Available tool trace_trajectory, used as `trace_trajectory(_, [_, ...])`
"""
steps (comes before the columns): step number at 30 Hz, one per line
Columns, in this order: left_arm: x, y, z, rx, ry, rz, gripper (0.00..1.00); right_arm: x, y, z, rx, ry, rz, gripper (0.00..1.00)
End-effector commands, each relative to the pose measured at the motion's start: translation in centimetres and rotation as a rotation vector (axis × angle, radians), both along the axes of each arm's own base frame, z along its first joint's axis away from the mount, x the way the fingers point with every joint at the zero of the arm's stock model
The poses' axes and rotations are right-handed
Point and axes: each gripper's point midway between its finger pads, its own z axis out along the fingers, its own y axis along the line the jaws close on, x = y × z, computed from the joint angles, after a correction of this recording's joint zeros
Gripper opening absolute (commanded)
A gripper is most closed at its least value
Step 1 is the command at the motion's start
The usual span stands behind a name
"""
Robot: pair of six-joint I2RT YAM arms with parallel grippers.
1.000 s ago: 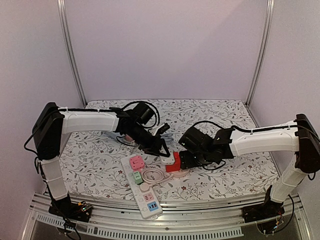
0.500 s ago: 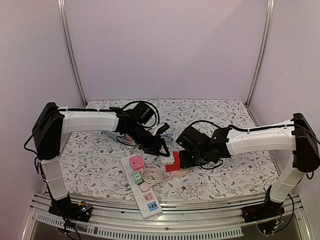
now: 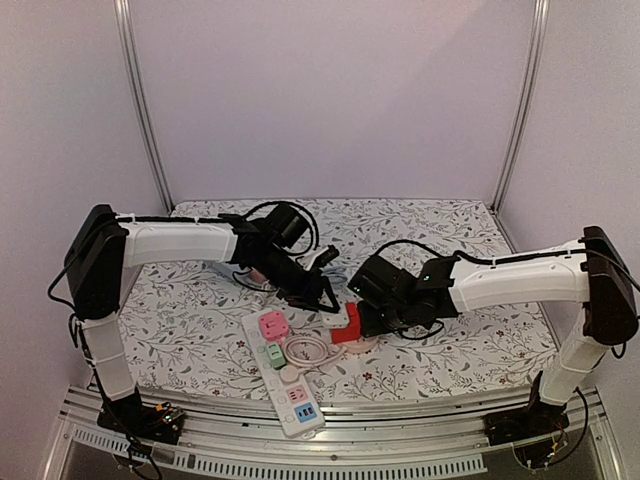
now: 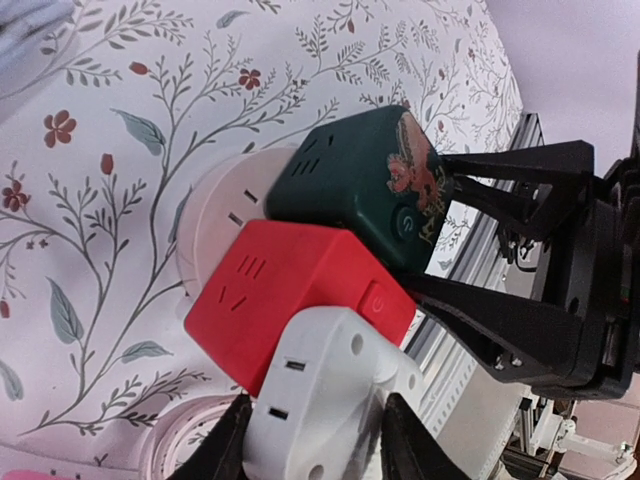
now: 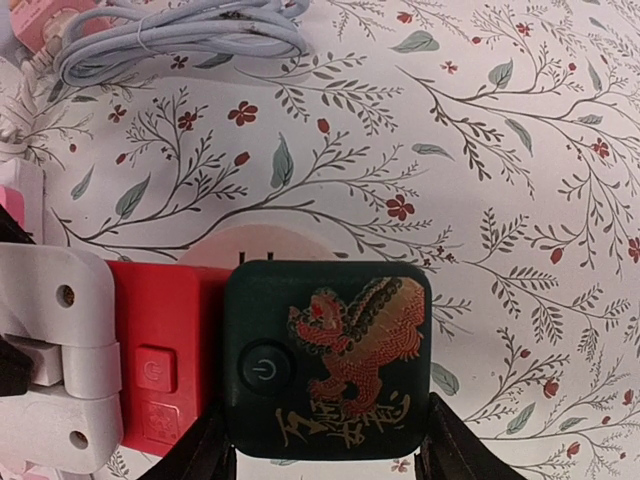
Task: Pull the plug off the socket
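A white plug (image 4: pixel 330 400) sits pushed against a red socket cube (image 4: pixel 290 300), and my left gripper (image 4: pixel 310 440) is shut on the plug's two sides. A dark green socket cube (image 5: pixel 330 360) with a gold dragon joins the red cube (image 5: pixel 160 340), both over a round pale pink base (image 5: pixel 270 245). My right gripper (image 5: pixel 325 445) is shut on the green cube, one finger on each side. In the top view the grippers meet at the red cube (image 3: pixel 347 330), left gripper (image 3: pixel 328 300) from the left, right gripper (image 3: pixel 362 318) from the right.
A white power strip (image 3: pixel 282 372) with pink, green and blue adapters lies toward the near edge. A coiled pale cable (image 3: pixel 308 350) rests beside it. Another bundled cable (image 5: pixel 180 35) lies farther back on the floral cloth (image 3: pixel 450 350).
My right gripper has closed onto the dark green cube and its arm has edged slightly left. The left gripper has kept its hold on the white plug.
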Motion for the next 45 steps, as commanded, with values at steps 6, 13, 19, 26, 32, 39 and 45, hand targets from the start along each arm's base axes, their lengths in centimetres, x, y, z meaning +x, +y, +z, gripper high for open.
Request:
trace_trajectory(6, [-0.9, 1.3, -3.6, 0.12, 0.033, -0.01, 0.4, 0.6, 0.6, 0.5, 0.209, 0.032, -0.023, 0.43])
trace_trajectory(13, [-0.9, 1.3, -3.9, 0.126, 0.035, -0.008, 0.4, 0.4, 1.4, 2.1, 0.132, -0.041, 0.017, 0.41])
trace_trajectory(19, [-0.9, 1.4, -3.9, 0.129, 0.035, -0.009, 0.39, -0.1, 2.1, 2.6, 0.047, -0.09, 0.047, 0.4])
trace_trajectory(26, [-0.9, 1.4, -3.9, 0.13, 0.031, -0.009, 0.39, -0.3, 2.2, 2.4, 0.021, -0.098, 0.053, 0.4])
trace_trajectory(32, [-0.9, 1.4, -3.9, 0.13, 0.031, -0.01, 0.39, -0.1, 1.7, 2.1, 0.089, -0.063, 0.031, 0.39])
trace_trajectory(39, [-0.9, 1.4, -4.0, 0.133, 0.032, -0.009, 0.39, 0.4, 1.0, 2.3, 0.238, -0.017, -0.01, 0.38])
trace_trajectory(45, [-0.8, 1.4, -4.1, 0.134, 0.032, -0.01, 0.39, 0.2, 0.9, 3.1, 0.144, -0.074, 0.004, 0.37])
